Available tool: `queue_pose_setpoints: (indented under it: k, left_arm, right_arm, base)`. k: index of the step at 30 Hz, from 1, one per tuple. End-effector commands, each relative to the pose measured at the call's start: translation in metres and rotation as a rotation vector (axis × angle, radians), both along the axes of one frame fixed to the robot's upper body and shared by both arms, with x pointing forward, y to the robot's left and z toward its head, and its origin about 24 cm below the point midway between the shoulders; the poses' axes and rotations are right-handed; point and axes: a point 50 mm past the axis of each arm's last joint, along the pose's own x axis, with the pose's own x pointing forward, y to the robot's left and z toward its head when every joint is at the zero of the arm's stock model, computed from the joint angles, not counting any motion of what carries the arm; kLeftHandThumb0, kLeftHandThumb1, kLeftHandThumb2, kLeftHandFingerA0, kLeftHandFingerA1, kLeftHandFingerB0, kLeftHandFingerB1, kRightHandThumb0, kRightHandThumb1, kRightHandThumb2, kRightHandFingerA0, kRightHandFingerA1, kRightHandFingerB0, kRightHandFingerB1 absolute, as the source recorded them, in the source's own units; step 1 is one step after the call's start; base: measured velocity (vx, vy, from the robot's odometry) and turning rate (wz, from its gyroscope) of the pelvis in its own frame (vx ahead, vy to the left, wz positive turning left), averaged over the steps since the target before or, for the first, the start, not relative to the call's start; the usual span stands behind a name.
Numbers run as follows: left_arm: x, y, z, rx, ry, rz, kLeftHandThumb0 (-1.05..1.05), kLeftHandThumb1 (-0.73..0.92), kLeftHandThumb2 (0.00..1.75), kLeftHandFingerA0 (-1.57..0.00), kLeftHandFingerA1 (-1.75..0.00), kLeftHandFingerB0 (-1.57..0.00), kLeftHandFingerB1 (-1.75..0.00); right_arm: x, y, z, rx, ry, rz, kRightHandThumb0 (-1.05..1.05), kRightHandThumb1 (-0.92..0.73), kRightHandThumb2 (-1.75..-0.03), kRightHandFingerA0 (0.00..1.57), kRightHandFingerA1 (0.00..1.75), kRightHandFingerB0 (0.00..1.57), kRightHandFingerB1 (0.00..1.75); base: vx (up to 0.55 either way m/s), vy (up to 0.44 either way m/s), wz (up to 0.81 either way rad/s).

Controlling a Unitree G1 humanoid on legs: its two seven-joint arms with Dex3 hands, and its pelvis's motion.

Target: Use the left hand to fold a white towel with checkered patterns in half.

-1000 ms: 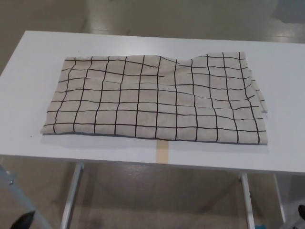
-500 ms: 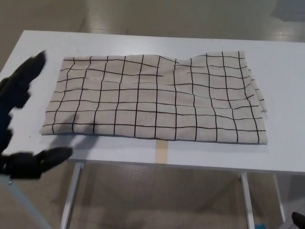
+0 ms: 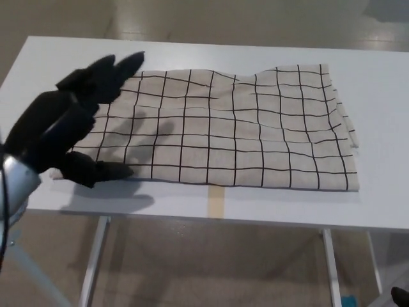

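Note:
A white towel (image 3: 217, 128) with a black checkered grid lies spread flat on the white table (image 3: 377, 96), its long side running left to right. Its back edge is slightly rumpled near the middle. My left hand (image 3: 73, 125) hovers over the towel's left end, open, with the two fingers (image 3: 112, 70) stretched toward the back left corner and the thumb (image 3: 96, 171) near the front left corner. It hides that end of the cloth and holds nothing. Only a dark fingertip of my right hand shows, at the bottom right corner.
A strip of tan tape (image 3: 217, 201) marks the table's front edge at the middle. Metal table legs (image 3: 96, 256) and the grey floor show below. Bare tabletop surrounds the towel on all sides.
My left hand has risen from the lower left edge of the picture and moved right, over the towel's left end. The view has shifted slightly; the towel has not moved.

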Motion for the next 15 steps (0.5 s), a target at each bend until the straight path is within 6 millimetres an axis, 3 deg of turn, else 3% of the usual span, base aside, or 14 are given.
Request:
queue_pose_setpoints:
  k: [1,9,10,15]
  left_arm:
    - [0.028,0.010,-0.039,0.468,0.205,0.176,-0.19,0.40,0.58,0.00,0.00,0.00,0.00]
    - [0.031,0.011,-0.061,0.504,0.213,0.196,-0.07,0.53,0.57,0.00,0.00,0.00,-0.06]
    - [0.031,0.011,-0.065,0.508,0.225,0.202,-0.07,0.53,0.56,0.00,0.00,0.00,-0.06]
    - [0.035,0.011,-0.075,0.537,0.246,0.230,-0.09,0.50,0.56,0.00,0.00,0.00,-0.07]
  right_arm:
    - [-0.011,-0.002,-0.005,0.004,0.048,0.000,-0.48,-0.78,-0.65,0.32,0.36,0.32,0.33]
    - [-0.012,-0.001,-0.005,0.004,0.051,-0.002,-0.47,-0.77,-0.63,0.32,0.36,0.33,0.34]
    - [-0.012,0.000,-0.005,0.001,0.052,-0.002,-0.56,-0.59,-0.92,0.23,0.48,0.28,0.49]
    - [-0.012,0.001,-0.004,0.003,0.050,-0.007,-0.55,-0.59,-0.93,0.23,0.49,0.30,0.50]
  base:
    - [0.00,0.000,0.00]
    - [0.00,0.000,0.00]
    - [0.00,0.000,0.00]
    - [0.00,0.000,0.00]
